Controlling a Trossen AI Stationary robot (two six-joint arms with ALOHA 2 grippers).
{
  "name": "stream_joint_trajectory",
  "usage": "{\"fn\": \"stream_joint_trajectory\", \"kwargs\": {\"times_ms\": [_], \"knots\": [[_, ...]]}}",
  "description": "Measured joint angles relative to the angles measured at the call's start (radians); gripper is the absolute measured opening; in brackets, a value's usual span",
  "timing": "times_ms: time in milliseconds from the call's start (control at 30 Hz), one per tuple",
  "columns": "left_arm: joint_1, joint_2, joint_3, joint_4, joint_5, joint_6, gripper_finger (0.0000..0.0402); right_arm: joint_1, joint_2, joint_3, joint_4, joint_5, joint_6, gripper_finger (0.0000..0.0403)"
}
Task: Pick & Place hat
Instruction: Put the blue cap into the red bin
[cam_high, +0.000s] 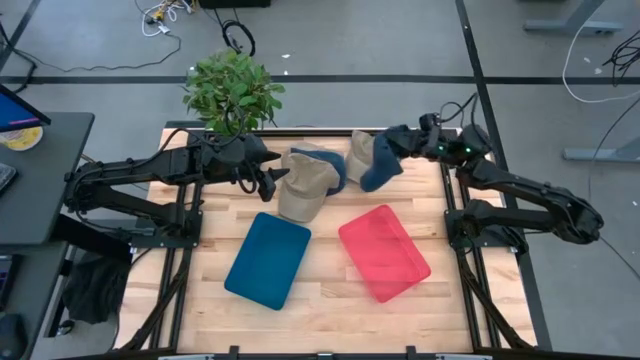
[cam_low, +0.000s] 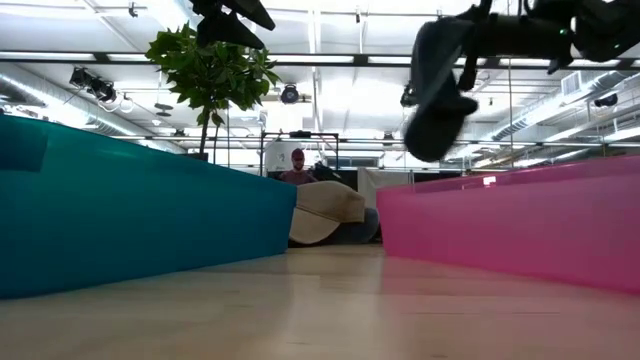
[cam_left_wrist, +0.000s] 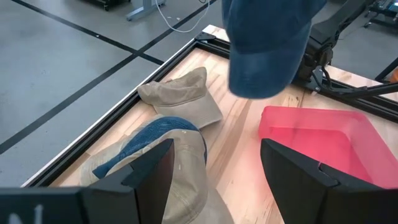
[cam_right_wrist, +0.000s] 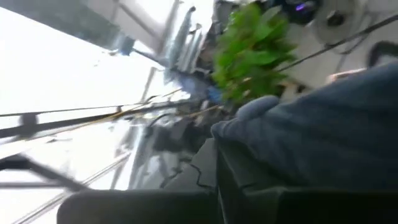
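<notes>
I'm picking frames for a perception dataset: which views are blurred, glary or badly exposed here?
Right wrist view: motion-smeared and tilted, with a blown-out white area; the blue hat is soft. Low view: the teal bin and pink bin are close and out of focus, with bright ceiling lights. Left wrist view: sharp on the tan hat. High view: evenly lit, sharp.

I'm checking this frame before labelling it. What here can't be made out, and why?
- Right end effector: its fingers are buried in the blue hat it holds up, in the high and right wrist views.
- Low view: the teal bin and pink bin block most of the tabletop; parts of a tan hat and of a blue hat beside it show.
- Second blue hat: mostly under the tan hat in the left wrist view.
- Left end effector: open, empty.
</notes>
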Motion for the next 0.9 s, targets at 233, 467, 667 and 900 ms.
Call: {"fn": "stream_joint_trajectory", "kwargs": {"times_ms": [233, 467, 667, 900], "knots": [[0.0, 0.0, 0.0, 0.0, 0.0, 0.0, 0.0243, 0.063, -0.037, 0.0, 0.021, -0.144, 0.083, 0.0], [0.0, 0.0, 0.0, 0.0, 0.0, 0.0, 0.0243, 0.167, -0.044, 0.0, -0.004, -0.245, 0.094, 0.0], [0.0, 0.0, 0.0, 0.0, 0.001, 0.0, 0.0243, 0.241, -0.045, 0.001, -0.041, -0.377, 0.11, 0.0], [-0.001, 0.0, 0.0, 0.0, 0.001, -0.001, 0.0243, 0.301, -0.044, 0.001, -0.215, -0.507, 0.072, 0.0]]}}
